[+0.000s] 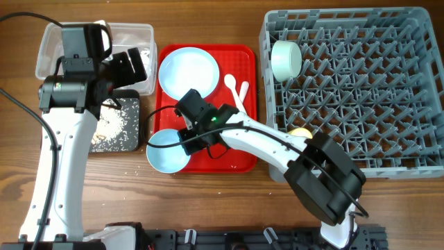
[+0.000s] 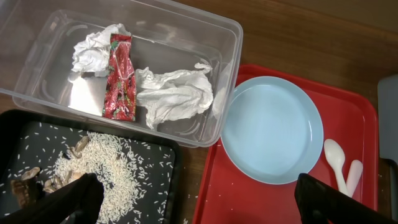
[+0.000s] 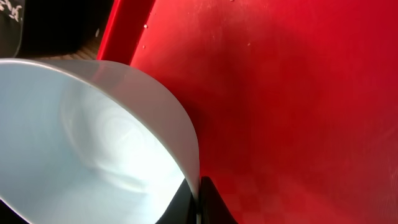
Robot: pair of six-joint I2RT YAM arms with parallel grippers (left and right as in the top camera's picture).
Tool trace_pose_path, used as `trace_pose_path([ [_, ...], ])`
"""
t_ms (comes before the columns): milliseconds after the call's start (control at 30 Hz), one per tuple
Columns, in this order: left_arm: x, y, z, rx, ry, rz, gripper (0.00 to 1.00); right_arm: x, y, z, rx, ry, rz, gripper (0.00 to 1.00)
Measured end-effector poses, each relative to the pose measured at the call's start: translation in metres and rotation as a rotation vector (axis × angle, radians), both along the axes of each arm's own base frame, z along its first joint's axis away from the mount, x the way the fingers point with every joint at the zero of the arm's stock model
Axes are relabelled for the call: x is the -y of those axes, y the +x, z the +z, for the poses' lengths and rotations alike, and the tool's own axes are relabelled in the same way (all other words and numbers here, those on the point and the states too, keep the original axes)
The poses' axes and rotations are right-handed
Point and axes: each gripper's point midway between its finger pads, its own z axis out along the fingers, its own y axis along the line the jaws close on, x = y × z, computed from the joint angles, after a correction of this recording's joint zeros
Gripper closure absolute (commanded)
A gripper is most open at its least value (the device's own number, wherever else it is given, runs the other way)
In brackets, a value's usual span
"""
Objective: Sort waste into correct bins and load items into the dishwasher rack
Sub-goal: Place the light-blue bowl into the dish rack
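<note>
Your right gripper (image 3: 198,200) is clamped on the rim of the light blue bowl (image 1: 165,153) at the red tray's (image 1: 239,156) near-left corner. The dishwasher rack (image 1: 361,90) lies off to its right (filling the table's far-right corner), so the carry runs rightward. Your left gripper (image 2: 199,202) hangs wide open by the clear tub (image 2: 186,37), far-left, well out of it.

1. Overhead: the left arm (image 1: 66,94) sits over the clear tub (image 1: 135,33), and its contents are mostly hidden.
2. Yellow cup (image 1: 300,132): only a sliver peeks out beneath the right arm (image 1: 270,142).
3. Right wrist: the light blue bowl (image 3: 93,143) runs off the left and bottom edges, and the right gripper (image 3: 199,205) shows just dark tips.
4. Left wrist: the left gripper (image 2: 199,202), its fingers (image 2: 74,202) and the black tray (image 2: 25,124) are all clipped by the bottom edge.
</note>
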Motion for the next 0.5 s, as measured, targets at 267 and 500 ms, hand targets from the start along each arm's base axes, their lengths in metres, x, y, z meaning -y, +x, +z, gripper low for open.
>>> trace_pose_path([
  [267, 0.0, 0.0, 0.0, 0.0, 0.0, 0.0, 0.0, 0.03, 0.026, 0.02, 0.003, -0.066, -0.076, 0.96],
  [500, 0.0, 0.0, 0.0, 0.0, 0.001, 0.001, 0.0, 0.164, 0.101, 0.098, 0.214, -0.212, -0.391, 0.96],
])
